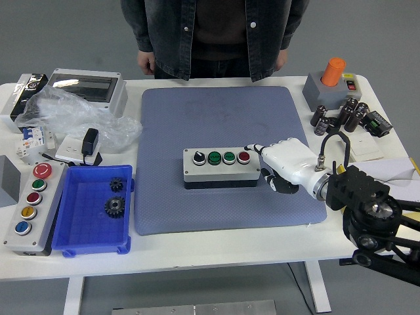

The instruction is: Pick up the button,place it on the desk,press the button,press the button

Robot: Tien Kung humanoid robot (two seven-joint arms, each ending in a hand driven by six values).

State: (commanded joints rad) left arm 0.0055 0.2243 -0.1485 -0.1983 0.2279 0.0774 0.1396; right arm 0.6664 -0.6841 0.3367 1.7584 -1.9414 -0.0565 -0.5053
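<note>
**Right robot hand at the red end of the four-button box**

One grey button box (221,168) lies at the middle of the blue-grey mat (223,157) on the white surface (216,246). Its top carries four controls in a row: one black knob at the left, two green buttons, and one red button (244,157) at the right end. The box has a light grey lid over a darker base.

One right robot hand (279,164), white with black fingertips, sits just beside the box's right end. Its fingers (256,149) are loosely curled and hold nothing; the topmost fingertip reaches the red button's edge, though whether it touches cannot be told.

At the left stand one blue tray (92,243) with two small gears (115,197) and one second control box (29,207) bearing five buttons. A person (213,36) stands at the far side, hands hanging.
</note>
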